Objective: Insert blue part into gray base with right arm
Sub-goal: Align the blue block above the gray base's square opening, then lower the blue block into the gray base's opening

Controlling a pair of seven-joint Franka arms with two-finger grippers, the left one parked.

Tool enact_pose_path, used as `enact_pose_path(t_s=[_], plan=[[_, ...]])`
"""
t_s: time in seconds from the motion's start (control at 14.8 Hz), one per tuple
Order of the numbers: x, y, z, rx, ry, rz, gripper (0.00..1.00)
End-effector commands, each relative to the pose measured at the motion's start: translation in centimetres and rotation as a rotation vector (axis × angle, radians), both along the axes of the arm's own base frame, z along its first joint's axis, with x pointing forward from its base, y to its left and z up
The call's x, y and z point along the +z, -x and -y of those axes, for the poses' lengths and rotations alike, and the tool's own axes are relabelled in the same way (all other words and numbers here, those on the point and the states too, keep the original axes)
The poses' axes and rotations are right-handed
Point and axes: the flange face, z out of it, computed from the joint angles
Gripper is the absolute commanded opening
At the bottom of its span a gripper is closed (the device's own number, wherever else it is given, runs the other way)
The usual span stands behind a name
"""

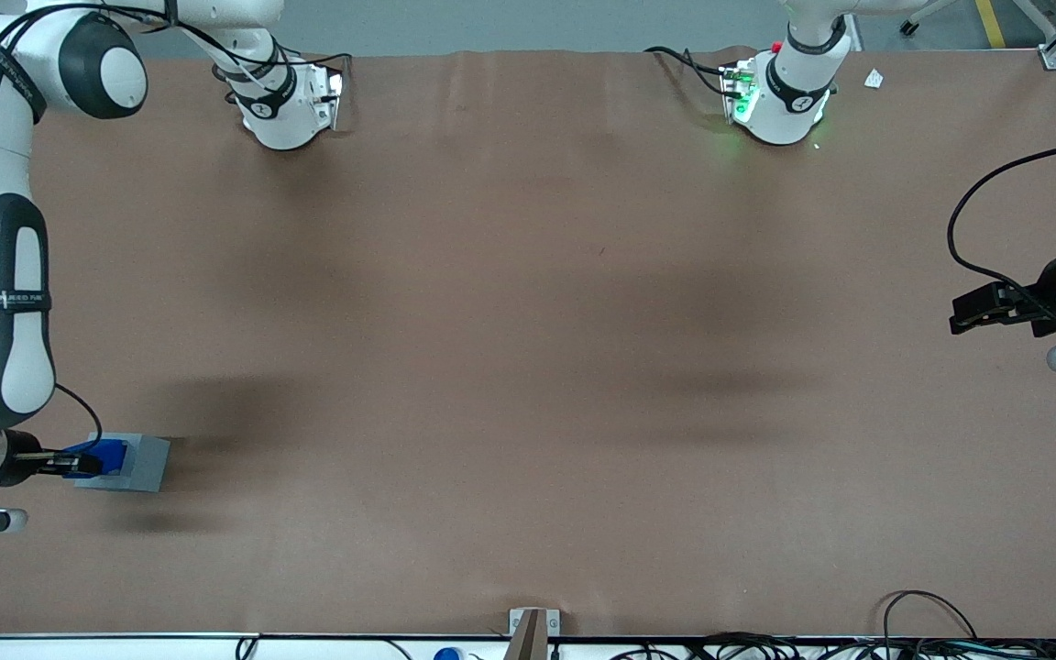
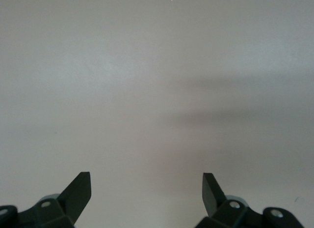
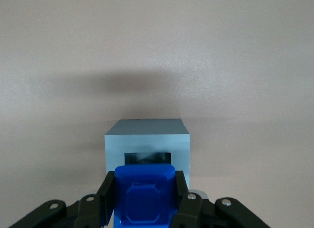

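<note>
Your tool is clamped on the blue part, one black finger pressed to each side of it, and in the front view that pair sits at the lower left of the frame, right at the gray base, which rests on the brown worktop toward the working arm's end. From the wrist camera the blue part hangs just above the dark square recess in the top of the base, overlapping its near edge, so I judge the insertion as not yet seated. The main risk is a catch on the rim: the blue part looks only slightly narrower than the opening, so a small sideways offset or a tilt in the grip would land a corner on the gray lip instead of in the pocket. Push down then and the light base could skid or tip on the smooth covering, since nothing visible holds it. The fingers flank the part closely, so they could also strike the rim before the part bottoms out. As for materials, both pieces look like hard moulded plastic: the blue one glossy, with chamfered corners and an octagonal raised panel on its face; the base matte, sharp-edged and box-like. The worktop reads as flat, dull paper or cloth.
</note>
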Motion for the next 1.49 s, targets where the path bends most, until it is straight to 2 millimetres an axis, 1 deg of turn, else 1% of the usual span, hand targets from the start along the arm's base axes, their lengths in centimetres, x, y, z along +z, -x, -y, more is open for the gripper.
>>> enact_pose_path(t_s=[0.0,0.14,0.2,0.34,0.47,0.54,0.68,0.74,0.88,1.22,1.29,1.35,1.42], plan=[[1.8,-0.2,0.0,0.005,-0.006,0.008,0.00],[2.5,-0.3,-0.1,0.008,-0.003,0.018,0.00],[3.3,-0.6,-0.1,0.007,0.004,0.038,0.00],[4.0,-1.1,0.2,0.005,0.016,0.087,0.00],[4.6,-1.5,0.5,0.004,0.027,0.134,0.00],[4.5,-1.5,0.2,0.011,0.029,0.137,0.00],[5.3,-1.5,0.0,0.012,0.033,0.155,0.00],[5.3,-1.3,-0.2,0.014,0.033,0.152,0.00],[4.6,-0.6,-0.5,0.016,0.035,0.161,0.00],[3.1,3.7,-1.9,0.024,0.047,0.222,0.00],[2.8,4.5,-1.9,0.021,0.046,0.226,0.00],[3.0,4.8,-1.8,0.015,0.042,0.223,0.00],[2.6,5.3,-1.0,0.002,0.038,0.215,0.00]])
